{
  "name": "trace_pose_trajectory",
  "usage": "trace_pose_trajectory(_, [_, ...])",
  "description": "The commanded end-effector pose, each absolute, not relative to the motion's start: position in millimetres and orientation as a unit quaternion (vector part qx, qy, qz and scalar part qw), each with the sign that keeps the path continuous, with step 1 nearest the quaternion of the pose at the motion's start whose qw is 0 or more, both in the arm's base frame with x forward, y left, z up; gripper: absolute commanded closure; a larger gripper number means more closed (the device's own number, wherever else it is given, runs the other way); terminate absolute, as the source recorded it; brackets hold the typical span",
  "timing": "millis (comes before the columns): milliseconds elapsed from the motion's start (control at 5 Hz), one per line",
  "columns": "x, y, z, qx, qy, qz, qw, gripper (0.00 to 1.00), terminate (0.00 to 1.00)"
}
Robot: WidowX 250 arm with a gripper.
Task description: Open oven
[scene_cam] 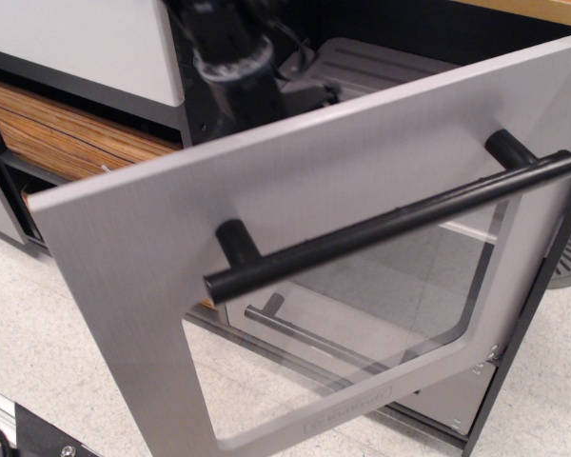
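Observation:
The oven's brushed-silver door (295, 181) hangs part open, its left side swung out toward the camera. Its long black bar handle (390, 228) runs slantwise across the door above the clear window (362, 305). The logo (347, 411) sits on the bottom edge. My black arm (236, 71) reaches down just behind the door's top left edge, in the oven's mouth. The gripper's fingers are hidden behind the door, so I cannot tell how they stand or whether they touch it.
Wood-grain drawers (67, 138) are at the left under a pale grey panel (76, 38). A grey drawer with a bar handle (295, 326) shows through the window. A grey tray (381, 62) lies inside the oven. A black frame post (542, 314) is at the right, above speckled floor (57, 362).

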State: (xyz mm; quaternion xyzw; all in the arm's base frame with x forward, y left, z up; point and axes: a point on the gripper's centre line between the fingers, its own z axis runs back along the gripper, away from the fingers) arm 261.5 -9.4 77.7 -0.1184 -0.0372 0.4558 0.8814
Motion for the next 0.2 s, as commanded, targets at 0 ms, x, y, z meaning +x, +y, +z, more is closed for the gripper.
trace_pose_trajectory(0, [235.4,-14.6,83.9,-0.147,-0.041,0.442,0.884,0.0,1.0])
